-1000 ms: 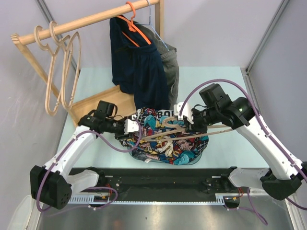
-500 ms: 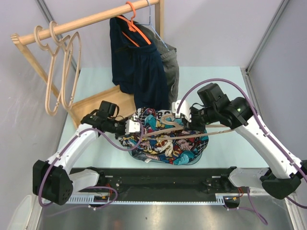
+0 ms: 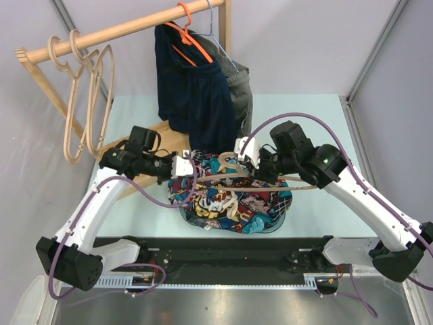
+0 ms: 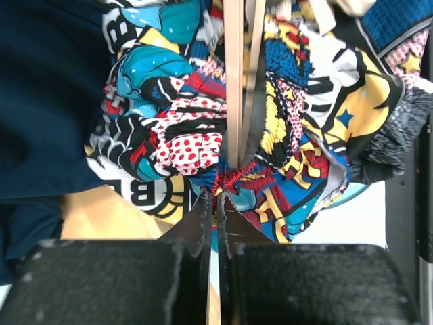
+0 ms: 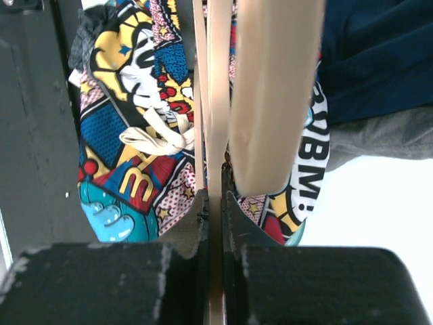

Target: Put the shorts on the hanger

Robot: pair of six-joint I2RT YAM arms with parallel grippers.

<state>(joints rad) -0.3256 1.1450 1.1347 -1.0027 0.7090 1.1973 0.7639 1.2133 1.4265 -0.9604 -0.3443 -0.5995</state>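
Observation:
The comic-print shorts (image 3: 223,203) lie bunched on the pale table between both arms. The beige wooden hanger (image 3: 298,186) lies across the top of them, hook end near the middle. My left gripper (image 3: 191,169) is at the shorts' left edge. In the left wrist view it (image 4: 217,194) is shut, pinching a red-stitched hem of the shorts (image 4: 183,135), with the hanger's bars (image 4: 233,81) just beyond. My right gripper (image 3: 252,169) is shut on the hanger. In the right wrist view a thin bar runs between its fingertips (image 5: 215,198), with the thick hanger arm (image 5: 270,88) above the shorts (image 5: 128,135).
A wooden rail at the back holds spare wooden hangers (image 3: 88,101), a navy garment (image 3: 196,95) on an orange hanger, and a grey cloth (image 3: 240,95). A wooden board (image 3: 152,139) lies behind the left gripper. A black rail runs along the near edge.
My left gripper went from part open to shut on the shorts' hem and rose. The right arm carried the hanger a little left and away.

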